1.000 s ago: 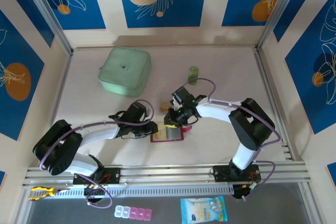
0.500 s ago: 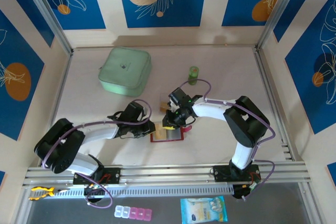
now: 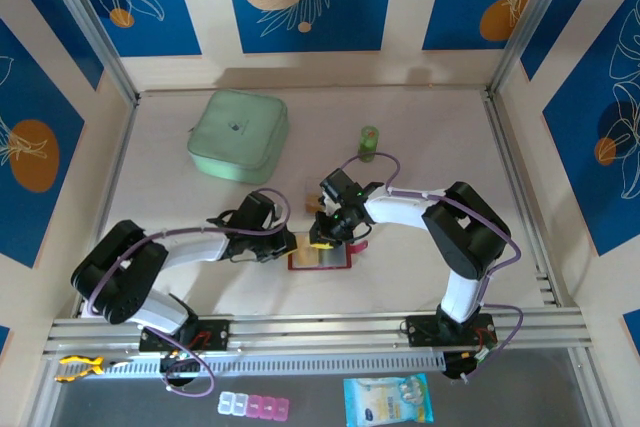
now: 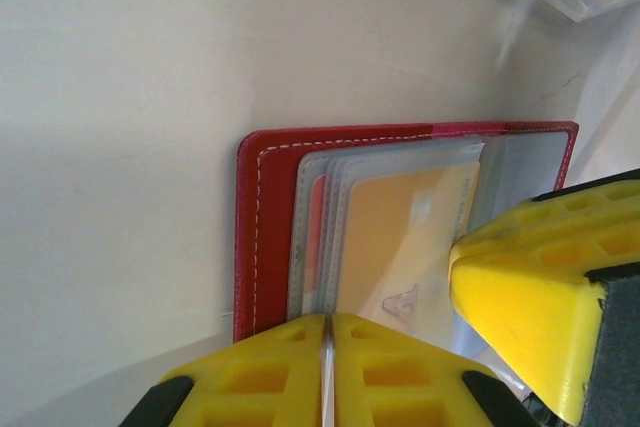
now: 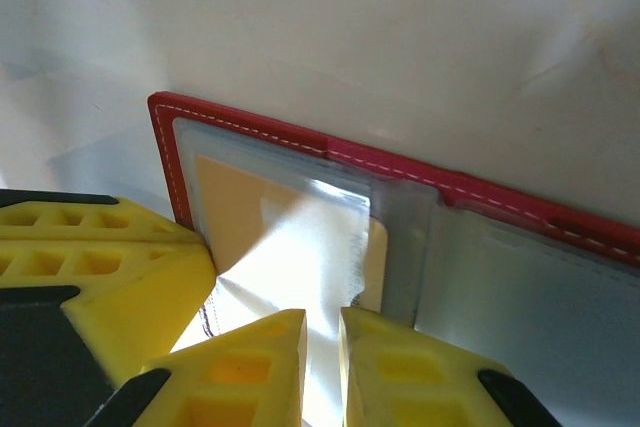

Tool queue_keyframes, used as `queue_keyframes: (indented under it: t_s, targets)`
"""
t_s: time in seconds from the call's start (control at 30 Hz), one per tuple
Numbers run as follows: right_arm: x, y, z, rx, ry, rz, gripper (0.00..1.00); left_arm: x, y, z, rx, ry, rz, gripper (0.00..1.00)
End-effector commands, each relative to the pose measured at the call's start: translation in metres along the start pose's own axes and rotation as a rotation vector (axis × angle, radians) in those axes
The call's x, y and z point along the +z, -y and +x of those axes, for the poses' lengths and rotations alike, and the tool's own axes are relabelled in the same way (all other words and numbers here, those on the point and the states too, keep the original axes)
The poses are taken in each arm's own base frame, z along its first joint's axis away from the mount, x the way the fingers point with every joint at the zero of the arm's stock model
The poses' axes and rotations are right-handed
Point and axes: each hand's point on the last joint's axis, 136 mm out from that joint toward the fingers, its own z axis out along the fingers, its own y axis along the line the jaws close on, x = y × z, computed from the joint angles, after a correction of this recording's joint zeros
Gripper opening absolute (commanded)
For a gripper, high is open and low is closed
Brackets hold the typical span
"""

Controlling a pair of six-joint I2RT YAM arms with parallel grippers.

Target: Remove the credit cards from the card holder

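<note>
Nearest to the arm bases, the card holder lay open on the table, its grey inside turned up. The left gripper met it from 9 o'clock. Its yellow fingers were pressed together on a thin pale leaf, which seemed to us the edge of the holder's clear pockets. The right gripper came onto the holder from 12 o'clock. Its fingers stood almost together, with only a narrow slit, and a glossy clear leaf ran up into this slit. We could not tell if a card was also in the pinch. The credit cards, orange-yellow with a red edge behind, sat inside the pockets.

To do this step well, we judged that the left side should keep the holder flat while the right side takes the free edge of a card, not only the sleeve. The pull should go slowly along the pocket, otherwise the whole holder may lift.

Farther away, a pale-green pouch lay at 11 o'clock and a small green bottle at 1 o'clock, both well apart.
</note>
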Motion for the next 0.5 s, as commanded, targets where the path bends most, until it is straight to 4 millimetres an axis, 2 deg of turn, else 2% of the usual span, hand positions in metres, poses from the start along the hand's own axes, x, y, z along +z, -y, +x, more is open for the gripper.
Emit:
queue_keyframes:
  t_s: [0.0,0.47]
  targets:
    - [-0.0012,0.0028,0.0059,0.000,-0.018,0.024,0.19,0.0027,-0.0078,-0.0006,-0.012,-0.018,-0.028,0.10]
    - [-0.0089,0.0077,0.0075,0.004,-0.001,0.059,0.22,0.0039,-0.0146,0.0017,-0.011,-0.030,-0.048,0.09]
